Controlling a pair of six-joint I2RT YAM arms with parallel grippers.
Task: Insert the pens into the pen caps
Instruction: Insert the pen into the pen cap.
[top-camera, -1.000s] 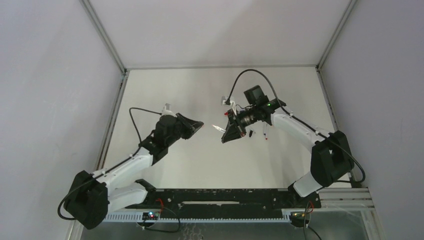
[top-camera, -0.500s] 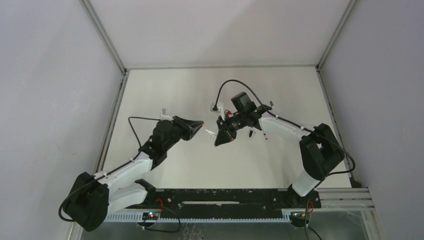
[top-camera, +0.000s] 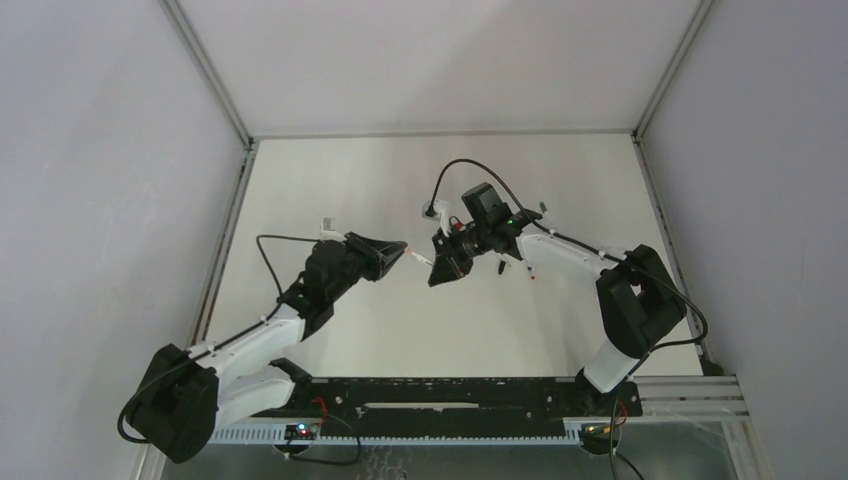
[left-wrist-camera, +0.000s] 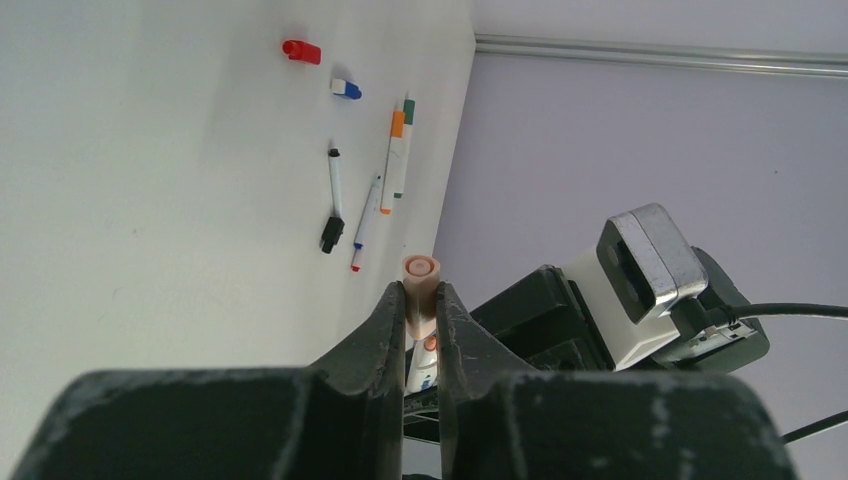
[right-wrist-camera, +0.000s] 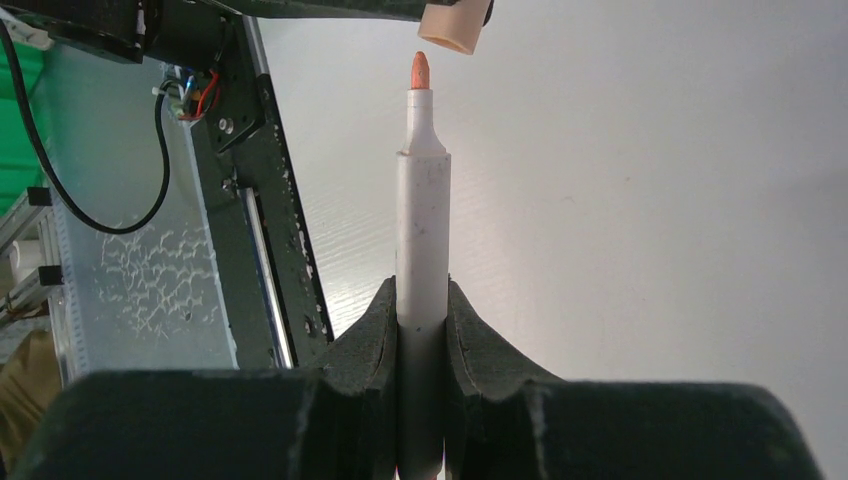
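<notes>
Right gripper (right-wrist-camera: 422, 300) is clamped on the white barrel of an orange-tipped pen (right-wrist-camera: 421, 200), with most of the barrel left sticking out past the fingers. The pen's long axis is run straight out along the gripper's own line, tip end leading, aimed at the left gripper (left-wrist-camera: 421, 300). In the top view that axis is laid roughly right-to-left, held up off the table (left-wrist-camera: 150, 200) between the two arms.

Left gripper is pinched tight on a pale orange cap (left-wrist-camera: 421, 268), with its open mouth turned toward the pen. A small gap is seen between tip and cap mouth in the right wrist view, and the cap is set a touch right of the pen's line, so nothing is seated yet.

Also spotted on the table:
- a red cap (left-wrist-camera: 301, 50)
- a blue cap (left-wrist-camera: 346, 89)
- a black-tipped pen (left-wrist-camera: 335, 185) with a black cap (left-wrist-camera: 330, 234) at its other end
- another pen (left-wrist-camera: 367, 210) just beside it
- two pens (left-wrist-camera: 400, 160) with orange and green ends, laid side by side
</notes>
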